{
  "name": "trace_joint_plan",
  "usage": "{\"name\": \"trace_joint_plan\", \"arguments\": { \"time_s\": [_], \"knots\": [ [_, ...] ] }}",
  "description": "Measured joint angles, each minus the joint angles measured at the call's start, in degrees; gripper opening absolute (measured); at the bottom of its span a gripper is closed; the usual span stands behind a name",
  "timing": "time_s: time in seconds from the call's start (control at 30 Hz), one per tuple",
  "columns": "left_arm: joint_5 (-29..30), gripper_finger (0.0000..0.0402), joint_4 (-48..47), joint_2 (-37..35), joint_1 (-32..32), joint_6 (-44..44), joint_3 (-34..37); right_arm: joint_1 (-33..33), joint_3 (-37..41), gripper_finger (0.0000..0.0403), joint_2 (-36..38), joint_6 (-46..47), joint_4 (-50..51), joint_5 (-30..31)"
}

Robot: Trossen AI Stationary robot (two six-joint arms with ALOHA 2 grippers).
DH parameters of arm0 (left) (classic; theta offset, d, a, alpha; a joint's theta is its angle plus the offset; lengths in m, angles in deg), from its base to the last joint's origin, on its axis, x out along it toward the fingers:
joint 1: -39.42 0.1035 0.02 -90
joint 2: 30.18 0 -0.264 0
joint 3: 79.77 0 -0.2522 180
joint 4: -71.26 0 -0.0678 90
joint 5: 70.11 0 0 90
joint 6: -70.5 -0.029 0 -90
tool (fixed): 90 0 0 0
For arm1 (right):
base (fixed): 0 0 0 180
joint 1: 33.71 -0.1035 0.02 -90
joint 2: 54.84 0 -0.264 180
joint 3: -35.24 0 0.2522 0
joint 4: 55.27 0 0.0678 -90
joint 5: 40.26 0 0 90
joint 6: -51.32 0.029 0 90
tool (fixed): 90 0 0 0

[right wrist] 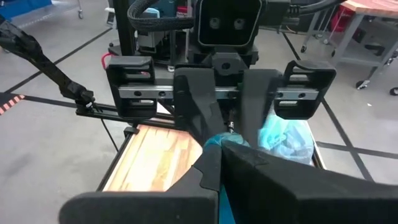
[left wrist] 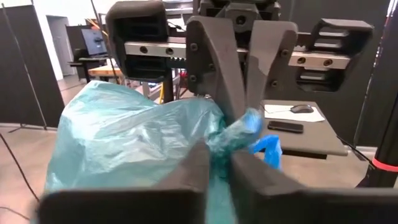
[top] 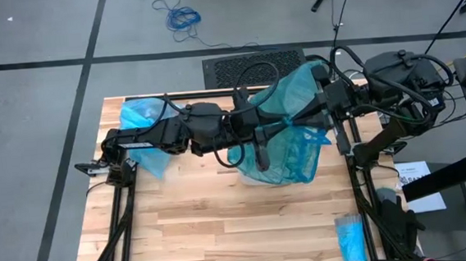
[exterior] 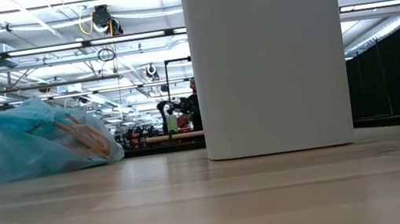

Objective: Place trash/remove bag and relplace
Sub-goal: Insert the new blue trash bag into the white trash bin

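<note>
Bag (exterior: 30, 145) of thin sky-blue plastic lay on its side on the wooden table (top: 223, 222), at the far left corner in the high view, partly under the left arm. It was well apart from the grippers, and neither touched it. From table height it looked full and crinkled, and brownish and orange shapes of trash (exterior: 85, 137) showed through its wall, though not clearly enough to tell piece from piece.

Near the middle of the table stood a tall white bin (exterior: 268, 62). A darker teal bag (top: 296, 155) was held up in the air above it.

Both arms reached in over the bin and met nose to nose above it. The left gripper (left wrist: 221, 165) had its fingers drawn in narrow, with a twisted bunch of the teal plastic pinched between them. The right gripper (right wrist: 219, 149) faced it from the other side. Its fingers were pressed together on the same twist of teal plastic, so the two sets of fingertips sat just beside each other on one gathered piece.

A small bright-blue roll (top: 350, 237) lay at the near right edge of the table, well away from everything else.
</note>
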Motion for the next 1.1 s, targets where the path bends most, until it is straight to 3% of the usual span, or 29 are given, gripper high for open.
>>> {"name": "trace_joint_plan", "arguments": {
  "time_s": [0.07,0.33,0.63,0.77,0.93,1.1],
  "knots": [
    [-0.15,0.0014,0.02,0.0,0.0,-0.2,0.0,0.02,0.0,0.0,0.0,-0.29,-0.08,0.13],
    [-0.32,0.0002,-0.09,0.0,0.0,-0.18,0.0,1.22,0.0,0.0019,1.72,-0.53,-0.53,0.2],
    [-0.37,0.0001,0.13,0.0,0.0,-0.13,-0.03,1.27,-0.02,0.0136,7.2,-1.63,-3.91,0.37],
    [-2.35,0.0001,1.58,-0.86,0.0,-0.18,-0.26,1.27,-0.02,0.0171,9.65,0.16,-1.54,7.02],
    [-3.19,0.0,2.98,-4.13,-0.69,-0.13,-0.33,1.27,-0.02,0.0166,13.1,0.31,2.04,17.66],
    [-4.79,0.0,2.73,-7.01,-1.58,-0.11,-0.35,1.28,-0.04,0.014,14.73,1.89,4.95,19.71]
  ]
}}
